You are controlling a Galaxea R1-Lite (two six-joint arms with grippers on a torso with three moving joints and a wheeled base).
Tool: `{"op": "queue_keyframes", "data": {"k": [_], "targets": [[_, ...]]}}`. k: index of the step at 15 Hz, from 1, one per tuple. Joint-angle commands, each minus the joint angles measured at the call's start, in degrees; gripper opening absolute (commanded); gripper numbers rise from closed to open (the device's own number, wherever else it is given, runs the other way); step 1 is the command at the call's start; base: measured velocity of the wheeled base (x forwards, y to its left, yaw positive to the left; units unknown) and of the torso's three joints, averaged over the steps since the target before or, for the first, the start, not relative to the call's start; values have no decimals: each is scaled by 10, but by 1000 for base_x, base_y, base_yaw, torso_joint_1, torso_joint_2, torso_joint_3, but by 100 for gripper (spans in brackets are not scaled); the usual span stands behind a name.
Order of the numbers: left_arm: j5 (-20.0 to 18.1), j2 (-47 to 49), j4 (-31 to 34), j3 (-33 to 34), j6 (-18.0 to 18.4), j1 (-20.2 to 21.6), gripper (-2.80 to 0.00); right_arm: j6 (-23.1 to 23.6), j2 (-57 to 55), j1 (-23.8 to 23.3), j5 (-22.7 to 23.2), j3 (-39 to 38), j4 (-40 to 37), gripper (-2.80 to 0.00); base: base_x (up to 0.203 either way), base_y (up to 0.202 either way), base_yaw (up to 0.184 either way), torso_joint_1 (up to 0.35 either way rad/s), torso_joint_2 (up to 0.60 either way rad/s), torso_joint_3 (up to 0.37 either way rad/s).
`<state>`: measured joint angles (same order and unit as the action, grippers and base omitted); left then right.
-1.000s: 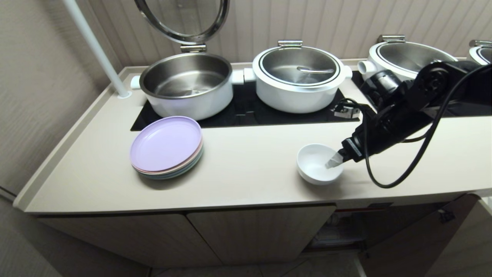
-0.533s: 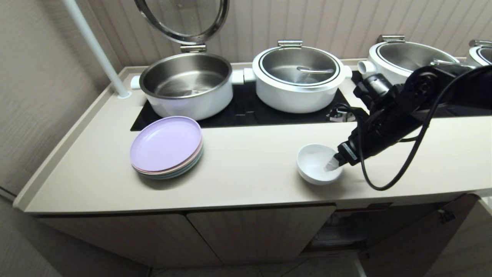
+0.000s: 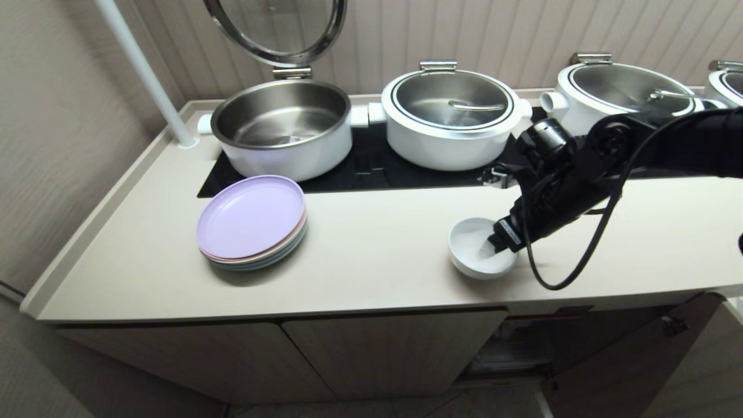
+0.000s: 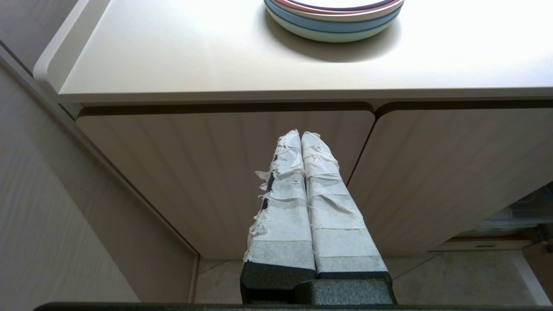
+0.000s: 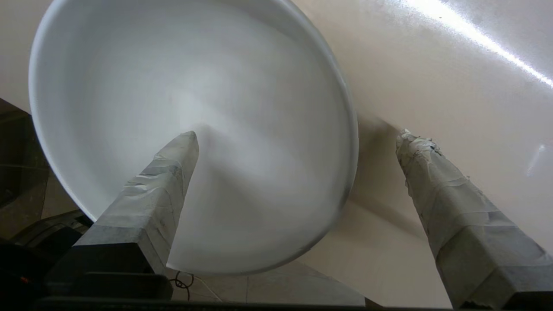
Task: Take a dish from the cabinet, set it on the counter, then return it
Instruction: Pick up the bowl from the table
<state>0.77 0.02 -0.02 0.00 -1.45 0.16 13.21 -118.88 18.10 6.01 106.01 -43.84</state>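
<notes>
A small white bowl [image 3: 482, 248] stands on the cream counter [image 3: 371, 255] near its front edge, right of centre, as the robot's right gripper [image 3: 486, 248] reaches down over the bowl's right rim. Compared with a second ago the arm has swung leftward and forward, and the taped fingers [image 5: 160, 181] that were narrower then now stand spread wide: one fingertip hangs inside the bowl and the other outside its wall over the bare counter, so the rim sits between them with clear space on both sides. Nothing is gripped. The bowl itself has not shifted on the worktop.

That reads as the placing half of the job done and the return leg being set up: the jaws straddle the rim ready to pinch it, though they have yet to close. The cabinet [image 3: 511, 348] below shows an open bay at lower right where the bowl would go back.

The left gripper [image 4: 301, 142] hangs parked low in front of the fluted doors, its taped fingers pressed together and empty. A stack of pastel plates [image 3: 251, 222] sits well to the left, and lidded pots [image 3: 450, 119] line the cooktop behind
</notes>
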Motion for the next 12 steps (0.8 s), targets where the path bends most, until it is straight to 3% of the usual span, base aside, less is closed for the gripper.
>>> {"op": "queue_keyframes", "data": {"k": [1,3,12], "targets": [[0,0,0,0,0,0,-280,-19,-7,0,1,2,2,0,0,0,0,0,0,0],[0,0,0,0,0,0,-280,-45,-10,1,0,0,18,0,0,0,0,0,0,0],[0,0,0,0,0,0,-280,-47,-11,0,0,0,21,0,0,0,0,0,0,0]]}}
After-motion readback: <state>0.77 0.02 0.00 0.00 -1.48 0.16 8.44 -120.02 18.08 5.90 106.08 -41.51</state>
